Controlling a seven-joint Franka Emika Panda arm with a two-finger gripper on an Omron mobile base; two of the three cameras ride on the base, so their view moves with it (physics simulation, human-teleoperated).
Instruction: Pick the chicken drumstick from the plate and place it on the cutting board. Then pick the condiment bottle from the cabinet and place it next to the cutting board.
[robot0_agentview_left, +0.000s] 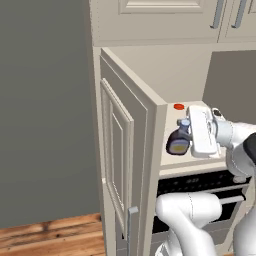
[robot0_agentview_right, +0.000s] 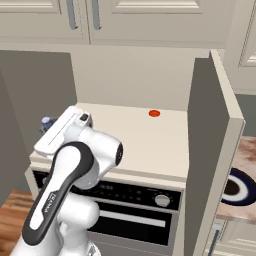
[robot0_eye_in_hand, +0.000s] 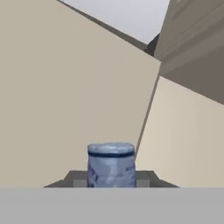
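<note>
Over the cream cabinet shelf (robot0_agentview_left: 175, 157), at three o'clock of the panelled door (robot0_agentview_left: 122, 150), jaws clench the tilted dark brown, blue-capped condiment bottle (robot0_agentview_left: 179, 140).

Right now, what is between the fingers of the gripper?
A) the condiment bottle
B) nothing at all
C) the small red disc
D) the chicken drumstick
A: the gripper is shut on the condiment bottle, whose blue-grey cap sits between the finger tips in the hand view, while the red disc lies apart on the cabinet shelf.
</note>
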